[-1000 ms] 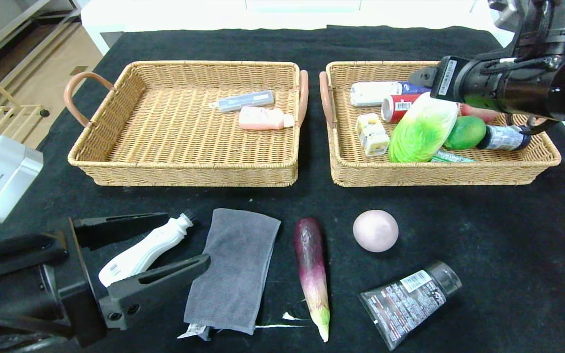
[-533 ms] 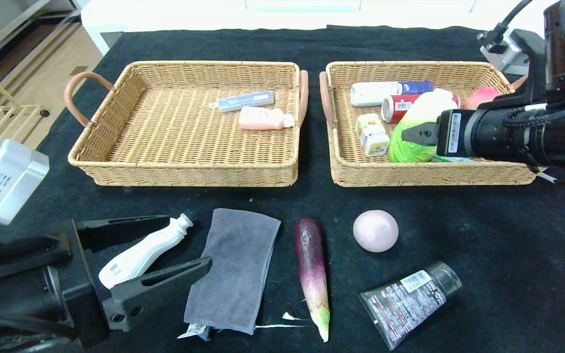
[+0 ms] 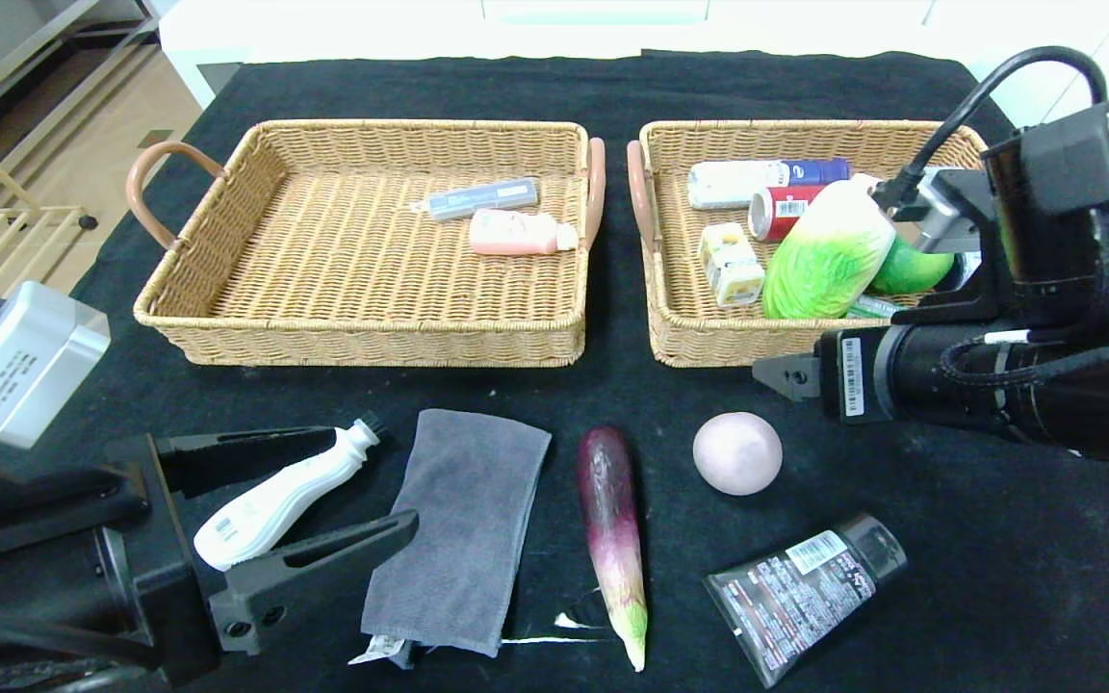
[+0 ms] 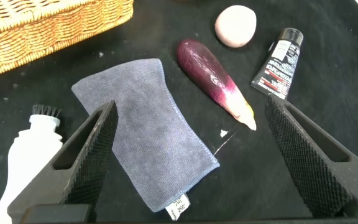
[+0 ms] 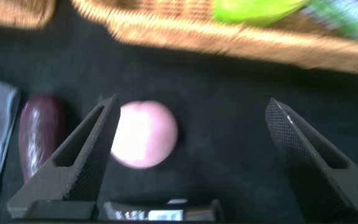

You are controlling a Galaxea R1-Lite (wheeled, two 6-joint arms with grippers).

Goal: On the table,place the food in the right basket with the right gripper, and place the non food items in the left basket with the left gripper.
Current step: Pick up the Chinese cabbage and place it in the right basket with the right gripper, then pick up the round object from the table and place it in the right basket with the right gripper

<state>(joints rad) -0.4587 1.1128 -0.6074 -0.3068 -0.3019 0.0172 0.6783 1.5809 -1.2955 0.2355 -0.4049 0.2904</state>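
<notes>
black table (image 3: pixel 997 577), pink ball (image 3: pixel 736 452)

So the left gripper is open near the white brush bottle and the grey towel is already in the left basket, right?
Not quite. The grey towel lies on the table, not in the left basket, as the head view shows. The left gripper is open near the white brush bottle.

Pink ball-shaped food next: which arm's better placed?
Right. The right gripper hangs open just above the pink round item, beside the right basket. The left gripper is open near the white brush bottle, far across the table.
</notes>
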